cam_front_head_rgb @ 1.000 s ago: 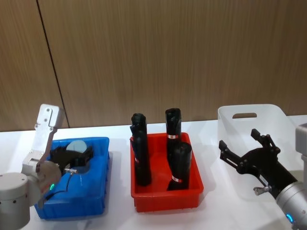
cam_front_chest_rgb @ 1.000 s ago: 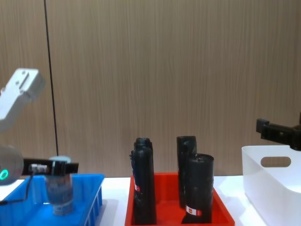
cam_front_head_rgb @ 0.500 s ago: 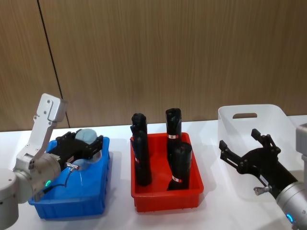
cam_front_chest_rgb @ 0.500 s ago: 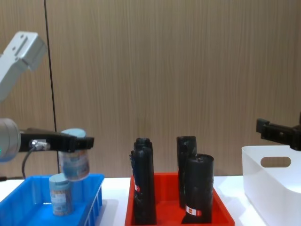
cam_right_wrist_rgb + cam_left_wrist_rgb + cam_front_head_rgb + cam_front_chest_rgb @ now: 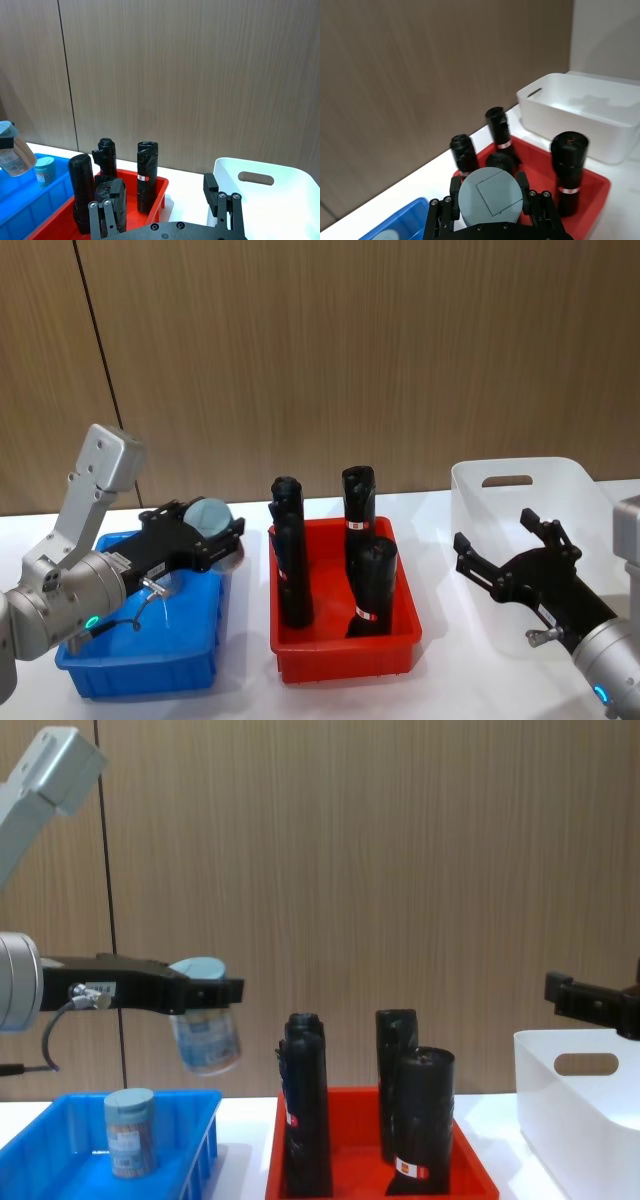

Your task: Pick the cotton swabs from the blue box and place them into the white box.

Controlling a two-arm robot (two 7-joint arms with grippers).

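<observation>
- My left pincer (image 5: 205, 992) is pinching a jar of cotton swabs (image 5: 206, 1042) just under its pale lid, and the jar hangs tilted
- A second ago that jar sat low in the blue box (image 5: 140, 672) with my fingers around it; now it is up above the blue rim and has drifted to the edge nearest the red tray (image 5: 345, 655)
- So I judge the pick done and the carry begun; the drop is not yet made
- A second jar (image 5: 130, 1130) stands upright in the blue box, so at least one more trip is left
- The white box (image 5: 480, 472) sits at the far side of the bench (image 5: 245, 660), well apart from my load, with the red tray between
- The black rolls (image 5: 290, 570) stand tall in that tray; from the chest view the jar's base hangs lower than their tops, so I would want more height before crossing
- Above the rolls the air is open as far as the white box
- My right pincer (image 5: 495, 532) is spread wide and has not moved, hovering at the white box's near side; I should keep my path clear of it
</observation>
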